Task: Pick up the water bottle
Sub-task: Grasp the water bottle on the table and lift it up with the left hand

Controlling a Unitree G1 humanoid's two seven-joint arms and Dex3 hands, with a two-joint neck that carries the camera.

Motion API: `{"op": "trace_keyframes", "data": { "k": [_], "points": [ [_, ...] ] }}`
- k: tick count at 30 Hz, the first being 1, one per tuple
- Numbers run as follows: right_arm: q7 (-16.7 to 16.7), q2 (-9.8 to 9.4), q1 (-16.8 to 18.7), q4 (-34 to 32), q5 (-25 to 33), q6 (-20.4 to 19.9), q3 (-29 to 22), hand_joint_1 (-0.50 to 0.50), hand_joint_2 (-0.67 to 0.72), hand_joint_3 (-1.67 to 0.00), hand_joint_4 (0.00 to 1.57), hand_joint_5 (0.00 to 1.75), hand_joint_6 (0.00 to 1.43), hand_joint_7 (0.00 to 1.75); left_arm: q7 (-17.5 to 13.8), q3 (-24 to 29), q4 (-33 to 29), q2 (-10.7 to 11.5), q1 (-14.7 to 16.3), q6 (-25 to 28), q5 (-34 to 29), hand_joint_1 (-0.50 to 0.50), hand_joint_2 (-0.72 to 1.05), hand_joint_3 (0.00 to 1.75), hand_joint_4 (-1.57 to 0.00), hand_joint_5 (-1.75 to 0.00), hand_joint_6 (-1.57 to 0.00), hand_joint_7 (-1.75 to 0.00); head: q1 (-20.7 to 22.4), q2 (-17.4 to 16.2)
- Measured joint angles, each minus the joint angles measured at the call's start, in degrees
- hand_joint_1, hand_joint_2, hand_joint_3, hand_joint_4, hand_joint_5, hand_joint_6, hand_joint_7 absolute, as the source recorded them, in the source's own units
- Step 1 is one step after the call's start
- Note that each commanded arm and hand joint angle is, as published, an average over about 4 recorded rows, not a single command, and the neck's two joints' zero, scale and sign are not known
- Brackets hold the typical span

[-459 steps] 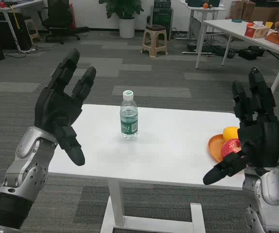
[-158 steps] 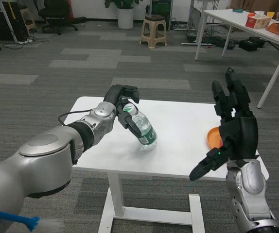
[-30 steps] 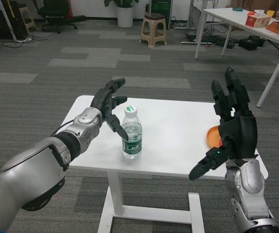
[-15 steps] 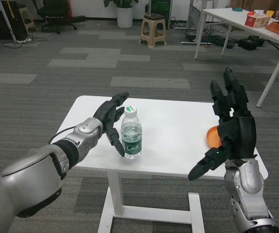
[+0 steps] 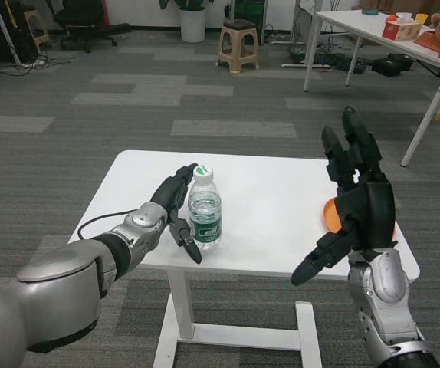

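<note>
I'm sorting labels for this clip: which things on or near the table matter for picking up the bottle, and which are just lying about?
Belong to the job:
- clear plastic water bottle with white cap and green label, upright on the white table
- left hand, open beside the bottle

Just lying about:
- orange plate, partly hidden by the raised right hand
- tan plastic stool

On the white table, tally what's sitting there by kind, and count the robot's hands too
Water bottle: 1, upright, by the left hand
Orange plate: 1, at the table's right edge, mostly hidden behind the right hand
Black robot hands: 2, left hand and right hand
Total: 4
</note>
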Motion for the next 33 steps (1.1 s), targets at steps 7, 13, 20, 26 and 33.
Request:
{"op": "trace_keyframes", "data": {
  "k": [7,13,20,26,33],
  "points": [
    [-0.1,-0.17,0.0,0.0,0.0,0.0,0.4,-0.17,0.72,0.00,0.11,0.00,0.00,0.00,3.9,-3.1,0.8,-0.4,0.0,0.4,-3.4,-0.46,-0.72,0.09,0.00,0.00,0.00,0.00,0.1,-0.1],
    [-0.4,-0.24,0.0,0.0,0.0,0.0,1.0,-0.17,0.72,0.00,0.11,0.00,0.00,0.00,6.2,-4.4,0.9,-1.1,0.0,1.6,-3.5,-0.47,-0.72,0.09,0.00,0.00,0.00,0.00,0.1,-0.2],
    [-0.7,-0.25,0.0,0.0,0.0,0.0,1.2,-0.17,0.72,0.00,0.11,0.00,0.00,0.00,6.7,-5.4,0.9,-1.6,-0.3,2.6,-3.5,-0.46,-0.72,0.09,0.00,0.00,0.00,-0.05,0.4,-0.5],
    [-0.7,-0.26,0.0,0.0,0.0,0.0,1.4,-0.17,0.72,0.00,0.11,0.00,0.00,0.00,6.7,-6.1,0.9,-1.6,-0.7,2.8,-3.5,-0.48,-0.72,0.09,0.00,0.00,0.00,-0.07,0.2,-0.8],
    [-0.7,-0.26,0.0,0.0,0.3,0.0,1.5,-0.17,0.72,0.00,0.11,0.00,0.00,0.00,6.5,-6.3,0.8,-1.6,-1.9,2.8,-3.5,-0.46,-0.72,0.09,0.00,0.00,0.00,-0.14,-0.1,-0.6]
  ]
}}
